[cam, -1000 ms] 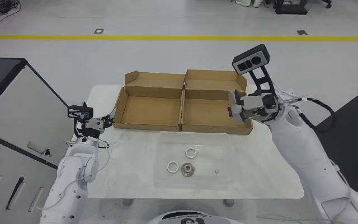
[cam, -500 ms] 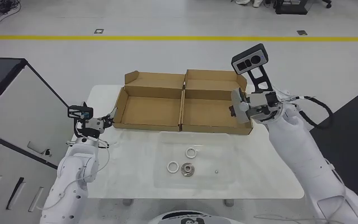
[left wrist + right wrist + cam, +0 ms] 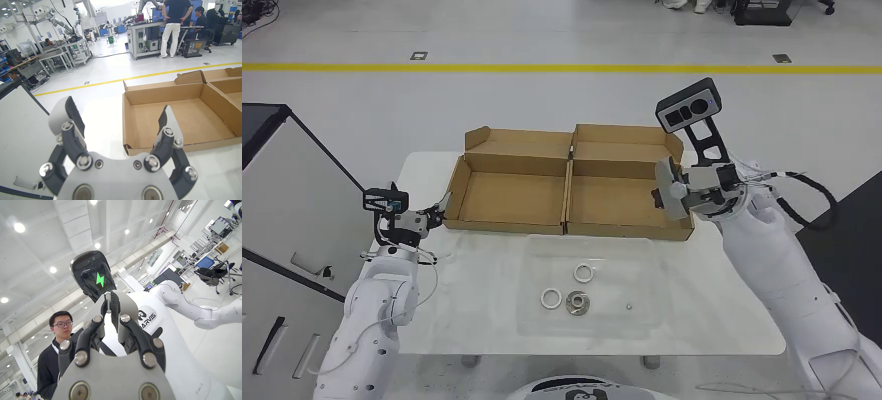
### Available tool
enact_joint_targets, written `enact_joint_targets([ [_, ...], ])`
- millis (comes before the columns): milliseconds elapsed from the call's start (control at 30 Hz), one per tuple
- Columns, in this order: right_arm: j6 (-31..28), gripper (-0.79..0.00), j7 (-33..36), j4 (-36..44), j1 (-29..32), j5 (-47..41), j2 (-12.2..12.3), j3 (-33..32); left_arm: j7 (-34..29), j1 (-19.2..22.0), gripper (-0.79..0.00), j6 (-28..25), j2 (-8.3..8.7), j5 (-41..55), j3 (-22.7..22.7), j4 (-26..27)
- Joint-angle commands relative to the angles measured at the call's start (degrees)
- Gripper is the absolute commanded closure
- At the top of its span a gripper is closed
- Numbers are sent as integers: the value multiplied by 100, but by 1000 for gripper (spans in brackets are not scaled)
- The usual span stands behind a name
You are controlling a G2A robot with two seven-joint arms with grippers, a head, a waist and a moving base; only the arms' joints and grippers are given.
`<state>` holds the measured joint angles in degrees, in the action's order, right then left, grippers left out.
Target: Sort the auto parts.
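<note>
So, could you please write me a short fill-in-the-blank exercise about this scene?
1. The hand gripping the threaded bolt is the robot's ___ one.
2. The left hand is empty and ___.
3. The clear tray holds ___ white rings.
Missing words: right; open; two.
</note>
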<state>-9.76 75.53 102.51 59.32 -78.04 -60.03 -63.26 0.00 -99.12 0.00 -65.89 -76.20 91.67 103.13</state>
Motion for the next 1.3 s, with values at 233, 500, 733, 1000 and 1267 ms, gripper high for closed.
enact_joint_targets([
  [233, 0, 0, 0, 0, 0, 0, 0, 0, 0, 0, -785, 0, 0, 0, 0, 0],
  [500, 0, 0, 0, 0, 0, 0, 0, 0, 0, 0, -785, 0, 0, 0, 0, 0],
  [733, 664, 0, -887, -82, 15, 1316, 115, -573, 0, 0, -785, 0, 0, 0, 0, 0],
  [1000, 2064, 0, -1773, 35, -403, 3637, 283, -935, 0, 0, -785, 0, 0, 0, 0, 0],
  [1267, 2970, 0, -1916, -1, -913, 5429, 379, -752, 0, 0, -785, 0, 0, 0, 0, 0],
])
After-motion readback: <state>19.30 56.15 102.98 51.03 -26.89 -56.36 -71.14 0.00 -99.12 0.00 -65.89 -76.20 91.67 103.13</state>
